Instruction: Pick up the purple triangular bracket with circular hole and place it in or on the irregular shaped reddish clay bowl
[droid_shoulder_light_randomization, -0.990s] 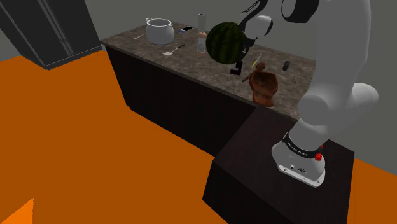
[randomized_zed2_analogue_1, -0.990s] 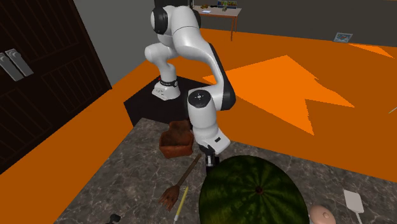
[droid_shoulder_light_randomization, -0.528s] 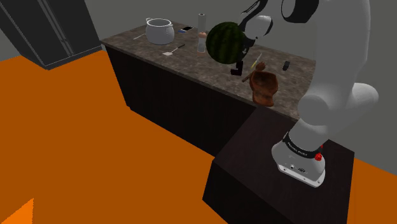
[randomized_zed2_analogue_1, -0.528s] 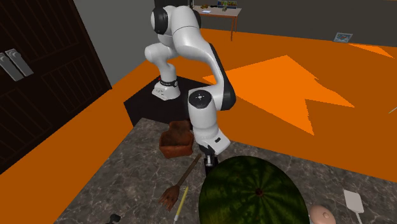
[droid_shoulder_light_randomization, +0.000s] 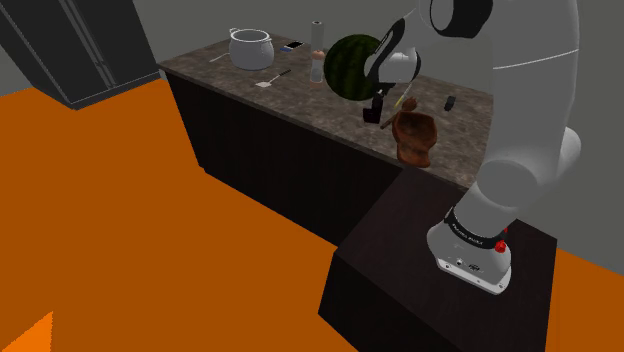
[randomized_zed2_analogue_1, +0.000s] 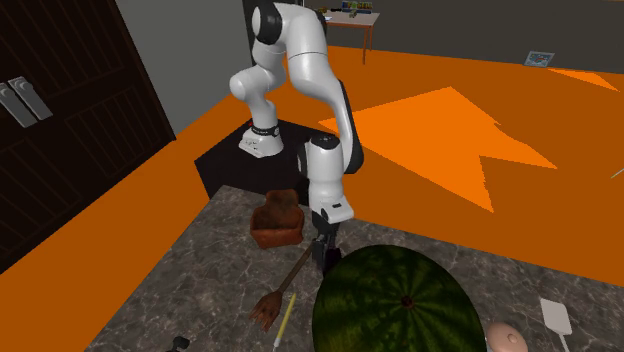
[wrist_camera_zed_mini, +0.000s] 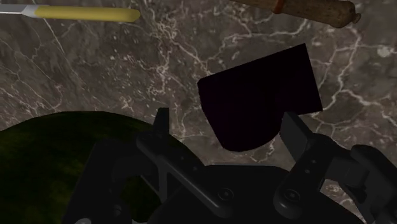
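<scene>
Bracket (wrist_camera_zed_mini: 257, 98) lies ungrasped between the gripper's (wrist_camera_zed_mini: 226, 118) spread fingers; the watermelon (wrist_camera_zed_mini: 57, 159) beside one finger may block descent.

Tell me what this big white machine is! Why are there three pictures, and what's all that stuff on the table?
It is a white robot arm standing on a dark box. At its end is a black gripper, like a hand with two fingers. One picture is taken from beside the box, one from across the stone counter, and one from a camera on the hand itself. On the counter lie a big watermelon, a reddish-brown clay bowl, a white pot, a wooden-handled tool and a very dark bracket. The fingers stand open over the bracket, so nothing is held. The bracket is meant to go into the clay bowl.
</scene>
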